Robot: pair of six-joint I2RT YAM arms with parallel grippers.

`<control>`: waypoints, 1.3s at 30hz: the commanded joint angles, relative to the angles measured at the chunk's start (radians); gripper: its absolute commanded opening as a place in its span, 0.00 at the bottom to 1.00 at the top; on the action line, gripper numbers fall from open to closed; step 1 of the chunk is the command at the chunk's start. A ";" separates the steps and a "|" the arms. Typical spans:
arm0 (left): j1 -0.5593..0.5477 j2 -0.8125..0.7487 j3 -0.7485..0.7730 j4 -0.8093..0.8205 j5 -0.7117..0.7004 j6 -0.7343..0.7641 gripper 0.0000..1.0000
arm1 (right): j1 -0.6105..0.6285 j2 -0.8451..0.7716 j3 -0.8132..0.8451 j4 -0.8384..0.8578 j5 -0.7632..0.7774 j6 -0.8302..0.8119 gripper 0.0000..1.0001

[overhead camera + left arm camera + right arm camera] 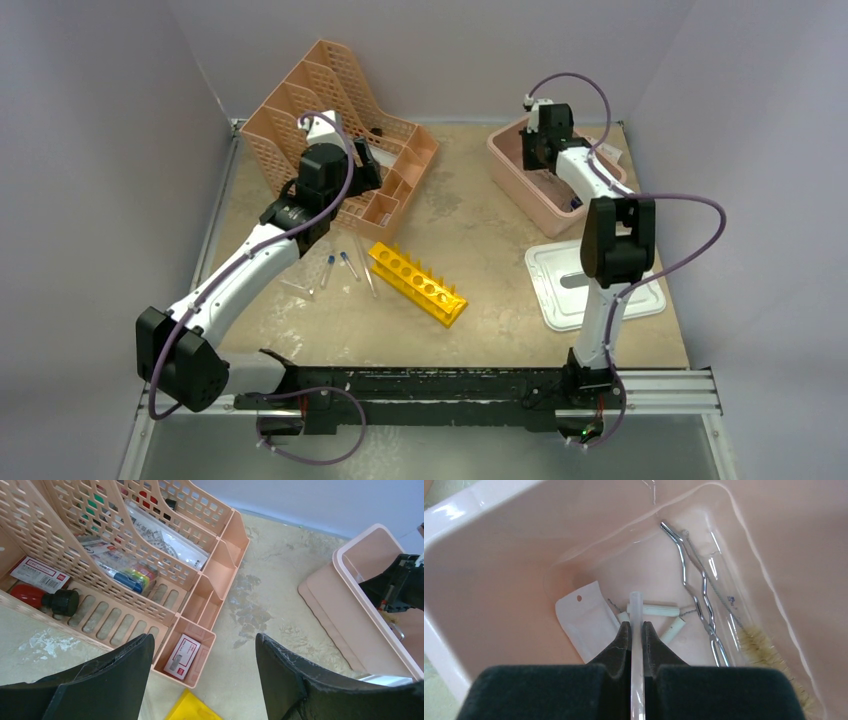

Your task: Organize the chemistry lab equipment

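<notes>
Hovering inside the pink plastic tub point(499, 555), the right gripper point(636, 628) pinches a thin clear tube point(636, 605) — a drop-off, I'd say; next, release low. Left gripper point(204, 643) gapes empty.

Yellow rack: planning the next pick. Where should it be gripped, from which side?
Probably the yellow rack mid-length, from straight above, closing across its narrow width: it lies flat, a long diagonal bar, both long sides clear there.
</notes>
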 commanded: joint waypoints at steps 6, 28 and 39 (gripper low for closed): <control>0.000 0.004 0.050 0.022 0.002 0.026 0.74 | 0.001 0.005 0.083 0.049 -0.062 -0.008 0.22; 0.001 -0.054 0.005 -0.175 -0.104 -0.108 0.75 | 0.003 -0.348 -0.071 0.023 -0.205 0.175 0.47; 0.000 -0.232 -0.116 -0.433 -0.300 -0.247 0.65 | 0.326 -0.431 -0.180 -0.021 -0.237 0.099 0.57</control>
